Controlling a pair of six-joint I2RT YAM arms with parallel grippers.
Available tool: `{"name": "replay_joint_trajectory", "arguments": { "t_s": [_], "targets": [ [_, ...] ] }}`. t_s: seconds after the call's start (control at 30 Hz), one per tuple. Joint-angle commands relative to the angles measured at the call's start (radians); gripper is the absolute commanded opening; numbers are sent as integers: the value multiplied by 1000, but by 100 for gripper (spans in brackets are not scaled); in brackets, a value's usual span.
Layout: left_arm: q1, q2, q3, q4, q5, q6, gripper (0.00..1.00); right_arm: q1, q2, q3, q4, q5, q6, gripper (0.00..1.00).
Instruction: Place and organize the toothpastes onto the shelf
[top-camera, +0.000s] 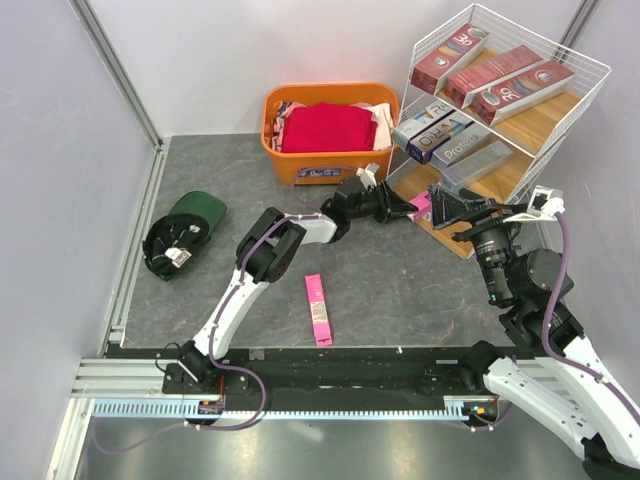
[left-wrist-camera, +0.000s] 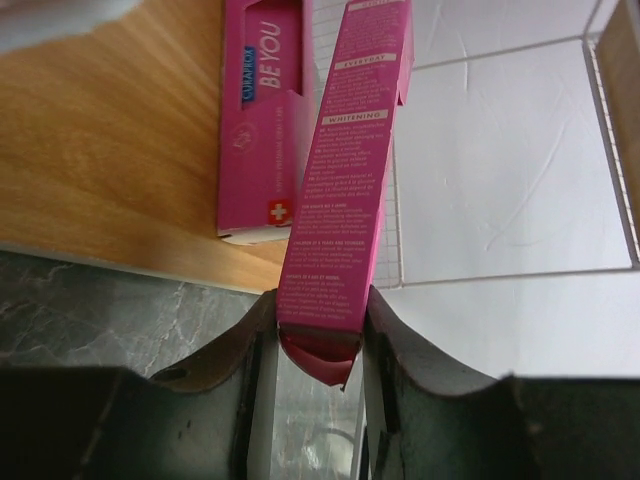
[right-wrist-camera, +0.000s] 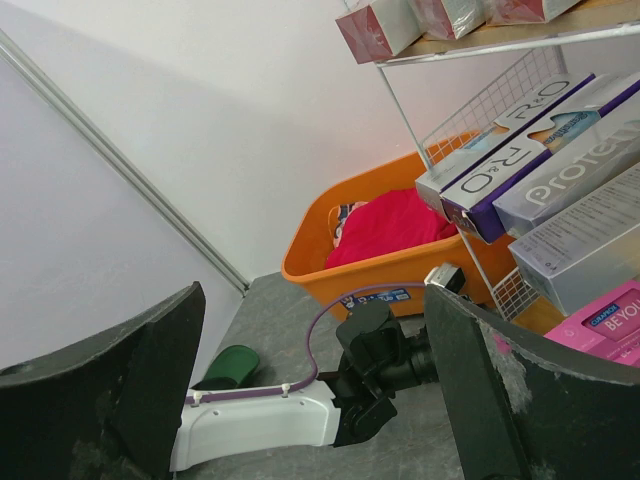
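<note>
My left gripper (top-camera: 408, 207) is shut on the near end of a bright pink toothpaste box (left-wrist-camera: 345, 190) and holds it at the front of the shelf's (top-camera: 548, 125) lowest wooden board (left-wrist-camera: 110, 130). A second pink box (left-wrist-camera: 258, 110), printed "BE YOU", lies on that board beside it. My right gripper (top-camera: 447, 208) is open and empty, just right of the left one and facing it; the wrist view shows its jaws (right-wrist-camera: 320, 380) wide apart. Another pink box (top-camera: 318, 309) lies on the table. Dark red boxes (top-camera: 500, 75) fill the top board. Purple and silver boxes (top-camera: 440, 135) lie on the middle one.
An orange basket (top-camera: 325, 160) with folded red clothes stands left of the shelf, close behind the left arm. A green cap (top-camera: 185, 230) lies at the table's left. White walls enclose the table on three sides.
</note>
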Motion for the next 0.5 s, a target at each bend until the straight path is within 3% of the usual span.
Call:
{"name": "replay_joint_trajectory", "arguments": {
  "t_s": [0.0,0.3,0.47],
  "targets": [
    [36,5,51,45,-115,-75,32,3,-19,43,-16,13,-15,98],
    [36,37,98,-14,-175,-112,36,2,-12,43,-22,9,-10,98],
    [37,67,81,30,-230,-180,39,2,-4,49,-31,-4,-9,98]
  ]
}}
